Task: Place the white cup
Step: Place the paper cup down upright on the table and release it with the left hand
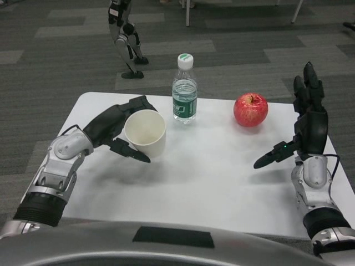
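White cup [145, 133] gripped by left hand [119, 130] around its side, above table [211, 183]. Probably light, thin-walled, crushable: gentle mid-wall hold. Right hand [308, 127] spread, empty.

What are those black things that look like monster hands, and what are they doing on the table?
Those are a robot's own hands. The picture is taken from a camera in its head, looking down over a white table, so you see its two silver arms the way you see yours.

The black left hand, on the picture's left, is wrapped around a white paper cup, which looks tilted with its open top facing us. The black right hand, on the picture's right, holds nothing; its fingers are spread apart above the table's edge.

Also on the table stand a clear plastic water bottle with a white cap and a shiny red apple. Far back on the grey carpet are another robot's legs.
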